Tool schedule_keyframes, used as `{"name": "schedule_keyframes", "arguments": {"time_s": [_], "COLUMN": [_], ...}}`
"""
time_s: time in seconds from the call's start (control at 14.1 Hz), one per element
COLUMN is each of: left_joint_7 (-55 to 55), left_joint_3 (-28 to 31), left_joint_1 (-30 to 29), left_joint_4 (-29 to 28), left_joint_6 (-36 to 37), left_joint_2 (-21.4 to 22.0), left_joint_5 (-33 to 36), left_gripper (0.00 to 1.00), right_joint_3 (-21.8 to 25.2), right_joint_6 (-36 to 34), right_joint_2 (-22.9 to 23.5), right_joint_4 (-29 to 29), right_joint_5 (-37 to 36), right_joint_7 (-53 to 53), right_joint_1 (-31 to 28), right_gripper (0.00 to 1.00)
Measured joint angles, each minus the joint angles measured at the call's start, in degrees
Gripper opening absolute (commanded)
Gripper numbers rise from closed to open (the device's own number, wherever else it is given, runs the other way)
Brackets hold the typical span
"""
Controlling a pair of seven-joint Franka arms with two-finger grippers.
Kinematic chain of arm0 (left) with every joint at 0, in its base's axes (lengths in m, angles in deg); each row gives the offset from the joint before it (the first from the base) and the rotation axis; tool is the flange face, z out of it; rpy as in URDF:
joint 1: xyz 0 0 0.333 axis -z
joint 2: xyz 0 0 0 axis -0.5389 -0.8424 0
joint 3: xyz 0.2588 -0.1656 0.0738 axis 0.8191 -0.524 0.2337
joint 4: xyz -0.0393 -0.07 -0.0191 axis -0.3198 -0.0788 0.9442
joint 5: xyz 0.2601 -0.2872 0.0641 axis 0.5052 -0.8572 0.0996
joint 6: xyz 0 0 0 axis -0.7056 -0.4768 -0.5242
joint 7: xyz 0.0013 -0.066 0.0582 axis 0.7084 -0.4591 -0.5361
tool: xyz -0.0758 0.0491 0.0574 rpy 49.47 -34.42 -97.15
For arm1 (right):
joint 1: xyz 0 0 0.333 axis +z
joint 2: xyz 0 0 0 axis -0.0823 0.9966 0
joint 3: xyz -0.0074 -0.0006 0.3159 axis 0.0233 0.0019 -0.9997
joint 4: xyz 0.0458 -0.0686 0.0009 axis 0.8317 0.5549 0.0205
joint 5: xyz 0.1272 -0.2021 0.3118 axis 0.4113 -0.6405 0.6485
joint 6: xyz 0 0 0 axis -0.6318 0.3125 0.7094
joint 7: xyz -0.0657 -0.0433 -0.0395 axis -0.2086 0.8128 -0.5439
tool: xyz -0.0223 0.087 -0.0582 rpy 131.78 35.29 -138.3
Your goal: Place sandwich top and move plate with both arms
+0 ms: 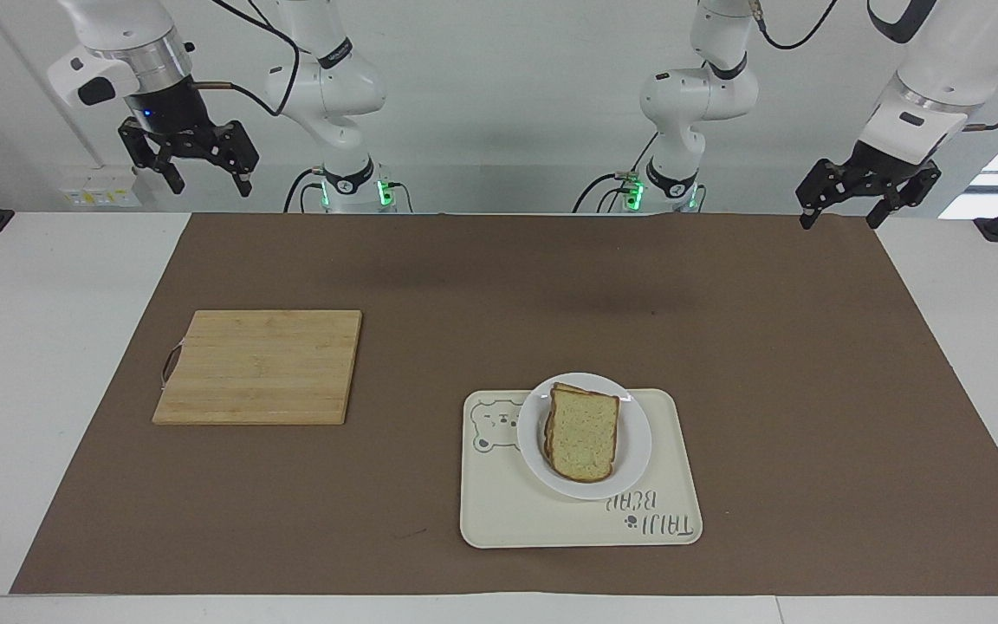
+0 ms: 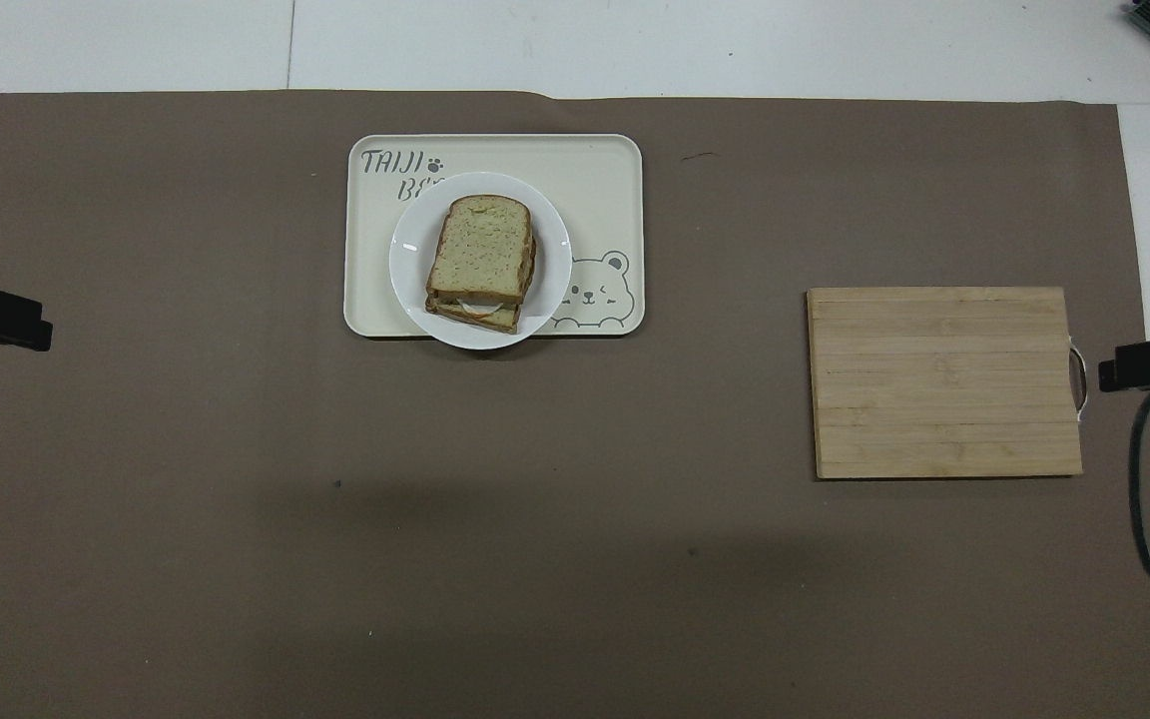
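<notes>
The sandwich top point(image 1: 584, 433), a tan speckled slice with a brown crust, lies on the stacked sandwich on the round white plate point(image 1: 633, 459). In the overhead view the sandwich top point(image 2: 482, 250) covers the lower layers, with a bit of egg showing at the edge nearer the robots. The plate point(image 2: 410, 290) rests on the cream bear tray. My left gripper point(image 1: 839, 221) hangs open and empty over the middle of the mat's edge at the left arm's end. High over the right arm's end, my right gripper point(image 1: 211, 186) is open and holds nothing.
The cream tray point(image 1: 499, 511) lies on the brown mat, farther from the robots than the bare wooden cutting board point(image 1: 261, 366), which sits toward the right arm's end. White table surface borders the mat at both ends.
</notes>
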Motion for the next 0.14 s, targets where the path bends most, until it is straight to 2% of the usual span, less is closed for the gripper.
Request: {"name": "schedule_keyframes", "arguments": {"time_s": [0.14], "left_joint_7": [0.00], "left_joint_3": [0.27], "left_joint_1": [-0.11], "left_joint_4": [0.00], "left_joint_6": [0.16], "left_joint_2": [0.00], "left_joint_5": [0.00], "left_gripper": [1.00], "right_joint_3": [0.00], "right_joint_6": [0.00], "right_joint_2": [0.00], "right_joint_4": [0.00], "right_joint_5": [0.00], "right_joint_7": [0.00], "right_joint_1": [0.00], "right_gripper": [1.00]}}
